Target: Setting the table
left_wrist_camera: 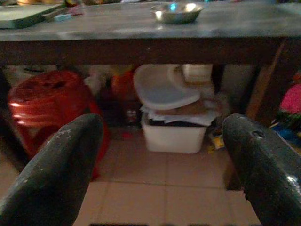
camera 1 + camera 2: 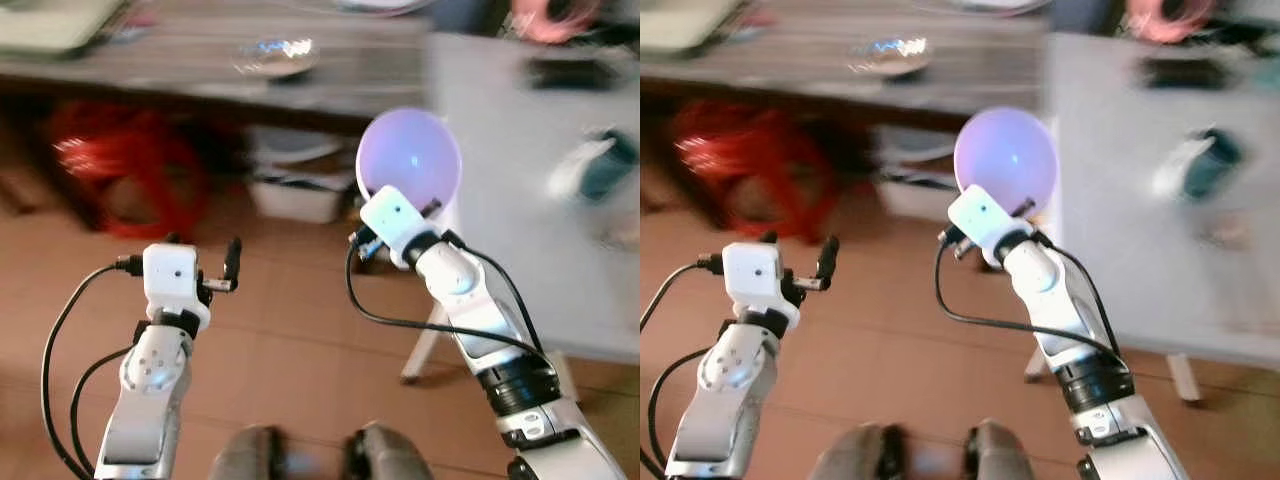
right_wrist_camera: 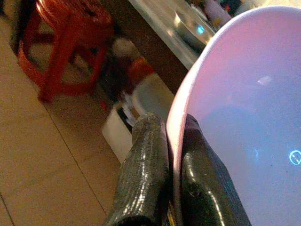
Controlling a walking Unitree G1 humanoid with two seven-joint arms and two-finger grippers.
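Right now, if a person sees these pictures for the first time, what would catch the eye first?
The pale purple bowl stands out first: the right gripper holds it by the rim, raised in the middle of the scene beside the grey table. Next comes the red stool on the floor under the dark wooden table, which carries a shiny metal bowl. The left gripper is open, holding nothing.

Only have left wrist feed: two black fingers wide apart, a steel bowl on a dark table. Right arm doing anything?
Observer: Yes. The right tool is shut on the rim of a lilac bowl, held up in the air.
Operator: Near a table?
Observer: Just off the corner of a light grey table, on the robot's right.
Operator: How's the grip?
Observer: One finger outside the rim, the other inside.
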